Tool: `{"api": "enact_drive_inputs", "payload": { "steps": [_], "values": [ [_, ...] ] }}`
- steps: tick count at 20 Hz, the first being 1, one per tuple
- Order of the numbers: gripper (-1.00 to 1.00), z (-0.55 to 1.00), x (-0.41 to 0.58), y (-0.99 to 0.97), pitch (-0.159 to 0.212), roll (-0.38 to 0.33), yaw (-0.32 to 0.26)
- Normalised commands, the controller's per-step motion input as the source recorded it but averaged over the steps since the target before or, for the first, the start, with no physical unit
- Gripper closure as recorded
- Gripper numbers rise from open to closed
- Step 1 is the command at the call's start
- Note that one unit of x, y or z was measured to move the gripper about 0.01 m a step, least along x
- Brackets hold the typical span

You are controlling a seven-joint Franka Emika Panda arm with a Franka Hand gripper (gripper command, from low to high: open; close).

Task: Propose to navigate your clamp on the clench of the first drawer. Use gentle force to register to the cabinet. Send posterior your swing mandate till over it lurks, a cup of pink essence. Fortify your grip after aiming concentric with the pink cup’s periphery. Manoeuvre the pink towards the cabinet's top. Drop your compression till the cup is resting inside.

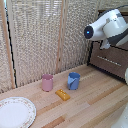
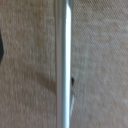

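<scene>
So that's two small plastic cups, one dusty-pink cylindrical cup [image 1: 47, 82] and one blue cup with a handle [image 1: 74, 81]. Plus one small orange rectangular block [image 1: 62, 94], one round white patterned-rim plate [image 1: 15, 112], and one dark brown wooden cabinet [image 1: 111, 59].

The glossy white arm [image 1: 111, 26] enters from the exterior view's right, high in the scene, its bulky rounded link angled downward toward the exterior view's left. A dark joint face with a small blue light [image 1: 89, 32] caps the near end of that link. The clamp itself (fingers, jaws and all) lies mostly out of sight in both views, but it is wide open.
</scene>
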Motion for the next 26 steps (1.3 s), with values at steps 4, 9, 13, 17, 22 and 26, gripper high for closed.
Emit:
{"api": "enact_drive_inputs", "payload": {
  "steps": [4,9,13,17,22,26],
  "values": [
    [-1.0,-0.03,0.218,-0.32,0.008,0.008,0.068],
    [1.0,-0.02,0.005,-0.36,0.026,0.099,-0.036],
    [1.0,0.0,0.0,-0.04,0.0,0.006,0.013],
    [1.0,0.0,0.006,0.0,0.0,-0.002,0.08],
    [1.0,0.0,-0.029,0.0,0.003,0.006,0.065],
    [1.0,0.0,-0.057,0.02,-0.001,0.033,0.086]
  ]
}}
